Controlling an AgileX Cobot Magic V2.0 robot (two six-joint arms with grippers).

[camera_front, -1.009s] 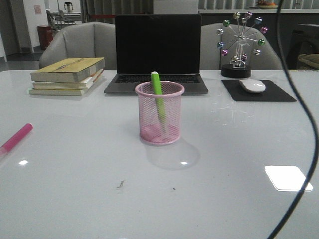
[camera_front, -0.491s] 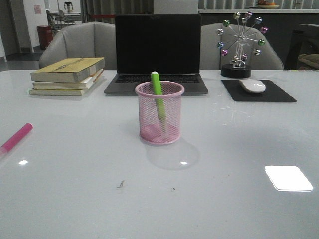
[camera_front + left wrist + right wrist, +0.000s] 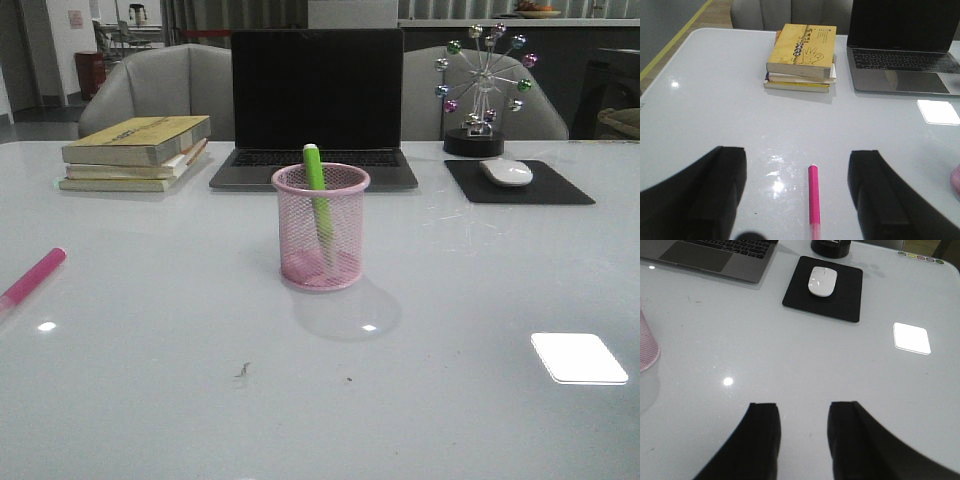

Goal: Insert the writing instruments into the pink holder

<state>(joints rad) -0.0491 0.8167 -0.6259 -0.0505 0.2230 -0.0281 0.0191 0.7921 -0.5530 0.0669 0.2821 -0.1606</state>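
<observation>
Change noted: a second ago a dark cable looped down the right edge of the front view; it is now out of frame. Nothing on the table (image 3: 480, 300) has shifted. I judge the right arm is pulled clear, with one marker done and one left.

Nearest, in the wrist views: left gripper (image 3: 796, 195) has its fingers spread wide and holds nothing. The pink marker (image 3: 813, 200) lies flat on the table between them, lower centre of that frame, untouched. Right gripper (image 3: 802, 440) has a narrower gap, also parted and empty, over bare table.

In the front view the pink marker (image 3: 32, 277) sits at the left edge, well apart from the pink holder (image 3: 320, 228). It is magenta, with a clear cap end.

Mid-frame: the holder stands upright, mesh intact. The green marker (image 3: 317, 200) leans inside it, tip above the rim.

Far: books (image 3: 135, 150), laptop (image 3: 316, 100), mouse (image 3: 506, 171) on its pad.

Next, I judge: left arm descends and closes on the pink marker.
</observation>
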